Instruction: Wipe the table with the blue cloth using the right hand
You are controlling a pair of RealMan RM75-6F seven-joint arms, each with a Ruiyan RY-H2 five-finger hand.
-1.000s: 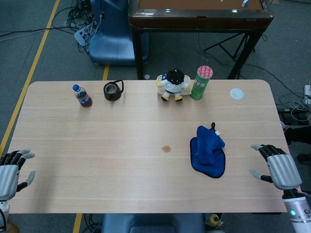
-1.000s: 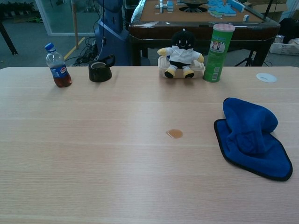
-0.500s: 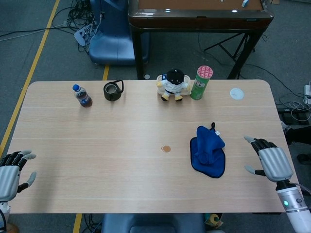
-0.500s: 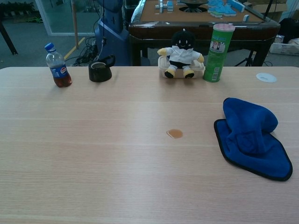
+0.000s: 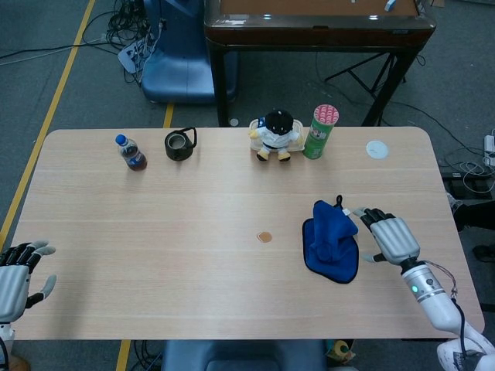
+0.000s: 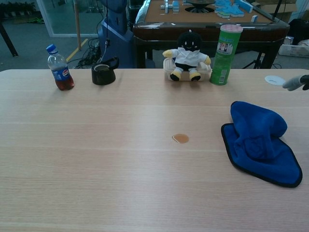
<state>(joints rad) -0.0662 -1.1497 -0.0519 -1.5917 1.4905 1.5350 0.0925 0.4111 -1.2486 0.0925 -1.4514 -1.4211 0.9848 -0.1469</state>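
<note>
The blue cloth lies crumpled on the right half of the wooden table, also in the chest view as the blue cloth. A small brown spill sits left of it, seen too as the spill. My right hand hovers just right of the cloth, fingers spread, holding nothing; only a fingertip of the right hand shows at the chest view's edge. My left hand is off the table's front left corner, fingers apart and empty.
Along the far edge stand a cola bottle, a black mug, a plush toy and a green snack can. A white disc lies at the far right. Another table stands behind.
My right hand has moved left from over the table's right edge to just beside the blue cloth. The left hand has barely shifted. The cloth has not moved.
</note>
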